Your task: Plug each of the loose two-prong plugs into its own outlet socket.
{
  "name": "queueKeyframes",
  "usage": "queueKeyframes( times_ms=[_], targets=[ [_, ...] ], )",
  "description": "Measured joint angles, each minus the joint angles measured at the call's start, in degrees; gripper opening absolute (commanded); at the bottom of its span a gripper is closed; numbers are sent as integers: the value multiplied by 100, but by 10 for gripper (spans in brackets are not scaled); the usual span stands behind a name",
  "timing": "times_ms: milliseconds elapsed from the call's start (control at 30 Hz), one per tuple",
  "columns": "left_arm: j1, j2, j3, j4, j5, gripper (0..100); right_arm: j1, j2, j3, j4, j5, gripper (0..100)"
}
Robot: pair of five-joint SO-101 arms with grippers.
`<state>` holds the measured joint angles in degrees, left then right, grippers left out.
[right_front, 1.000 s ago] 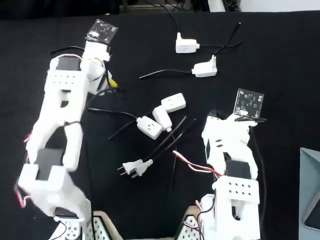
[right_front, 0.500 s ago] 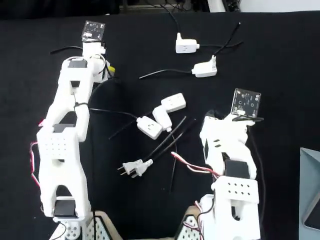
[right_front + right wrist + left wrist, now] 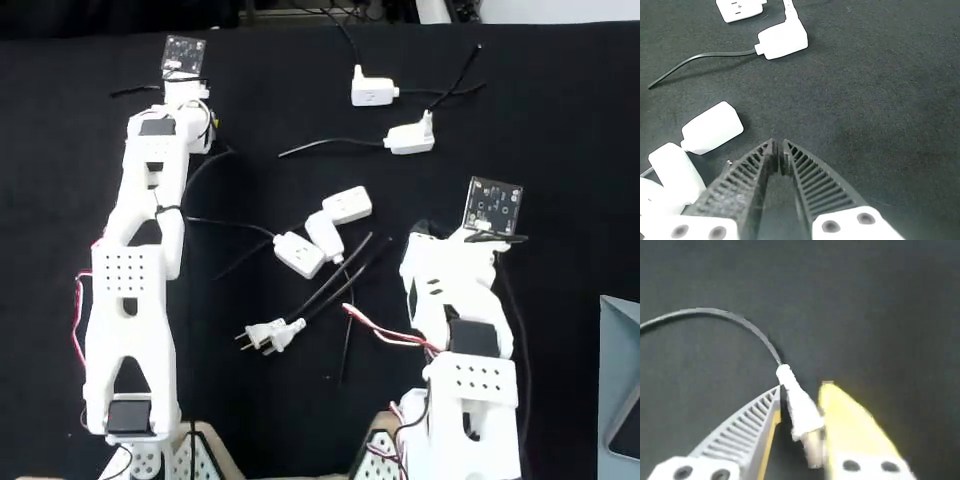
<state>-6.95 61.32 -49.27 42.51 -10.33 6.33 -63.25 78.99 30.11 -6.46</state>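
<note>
A white two-prong plug [image 3: 800,412] on a black cord [image 3: 715,314] sits between the grey and yellow fingers of my left gripper [image 3: 802,387], which is closing on it. In the high view that gripper [image 3: 207,127] is at the far left of the black table, its cord [image 3: 135,90] arcing left. Two more loose plugs lie near the front centre. Three white sockets [image 3: 323,232] cluster mid-table, and two more [image 3: 368,90] [image 3: 410,138] lie farther back. My right gripper [image 3: 779,152] is shut on nothing, close to a socket [image 3: 712,127].
Black cords [image 3: 340,280] run across the middle of the table between the arms. Red and white wires [image 3: 385,335] hang off the right arm. A grey bin [image 3: 620,380] stands at the right edge.
The left arm has straightened and stretched toward the table's far left. Its cord has shifted slightly farther back. The right arm has barely moved.
</note>
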Motion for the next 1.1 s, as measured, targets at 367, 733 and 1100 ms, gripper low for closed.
queueKeyframes(
  times_ms=[367, 733, 1100],
  targets=[
    [0, 62, -1257, 2330, -536, 28, 0, 0, 0, 0, 0, 13],
    [905, -62, -4123, 5749, -571, 28, 0, 0, 0, 0, 0, 13],
    [1486, -2611, -1055, 5820, -413, 28, 0, 0, 0, 0, 0, 13]
  ],
)
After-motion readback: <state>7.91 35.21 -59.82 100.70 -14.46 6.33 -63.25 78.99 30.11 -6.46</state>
